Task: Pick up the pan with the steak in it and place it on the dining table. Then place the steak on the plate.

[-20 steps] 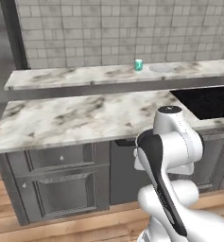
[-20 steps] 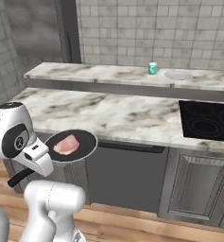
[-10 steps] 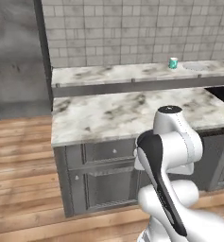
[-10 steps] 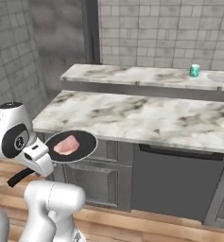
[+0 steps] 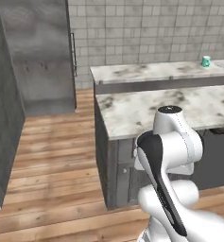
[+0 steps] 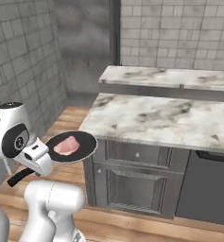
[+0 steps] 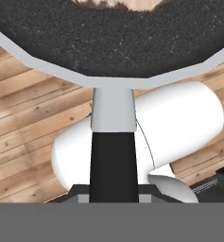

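The fingers (image 6: 32, 163) pinch the handle of the pan (image 6: 72, 147), apparently level, steak (image 6: 66, 145) inside (pink, off-centre), off the near left corner of the surface (image 6: 170, 118).

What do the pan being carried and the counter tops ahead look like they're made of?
The pan: probably dark non-stick coated metal; in the hand view its black inside looks matte and speckled, with a thin pale rim, likely bare metal. Its handle is smooth black. The counter top: white, grey-veined stone, seemingly marble, softly polished.
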Motion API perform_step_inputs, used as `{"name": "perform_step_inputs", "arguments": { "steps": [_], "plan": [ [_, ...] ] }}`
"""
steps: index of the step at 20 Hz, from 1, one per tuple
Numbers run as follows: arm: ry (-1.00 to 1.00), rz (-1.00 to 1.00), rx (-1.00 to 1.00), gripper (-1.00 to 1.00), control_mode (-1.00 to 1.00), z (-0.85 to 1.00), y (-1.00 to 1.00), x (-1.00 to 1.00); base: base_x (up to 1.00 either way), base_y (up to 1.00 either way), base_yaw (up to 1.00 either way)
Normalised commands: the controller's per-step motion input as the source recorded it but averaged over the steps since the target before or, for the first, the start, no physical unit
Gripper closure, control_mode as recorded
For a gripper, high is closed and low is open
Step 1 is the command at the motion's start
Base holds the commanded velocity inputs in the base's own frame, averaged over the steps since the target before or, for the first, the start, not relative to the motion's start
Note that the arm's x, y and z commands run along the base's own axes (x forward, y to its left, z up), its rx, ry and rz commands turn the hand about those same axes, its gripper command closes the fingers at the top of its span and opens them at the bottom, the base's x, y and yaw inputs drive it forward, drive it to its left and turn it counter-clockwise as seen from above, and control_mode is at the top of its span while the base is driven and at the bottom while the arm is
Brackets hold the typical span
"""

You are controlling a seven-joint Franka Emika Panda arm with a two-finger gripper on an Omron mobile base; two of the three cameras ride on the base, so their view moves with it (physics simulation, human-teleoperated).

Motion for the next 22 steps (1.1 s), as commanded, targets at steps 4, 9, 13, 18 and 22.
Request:
{"name": "perform_step_inputs", "arguments": {
  "steps": [4,9,13,18,22],
  "plan": [
    [0.00,0.00,0.00,1.00,1.00,0.00,0.00,0.00,0.00,1.00,0.00],
    [0.00,0.00,0.00,1.00,1.00,0.00,0.00,0.00,0.01,1.00,0.00],
    [0.00,0.00,0.00,1.00,1.00,0.00,0.00,0.00,0.01,1.00,0.00],
    [0.00,0.00,0.00,1.00,1.00,0.00,0.00,0.00,0.00,0.09,0.00],
    [0.00,0.00,0.00,1.00,1.00,0.00,0.00,0.00,0.26,0.00,0.00]
  ]
}}
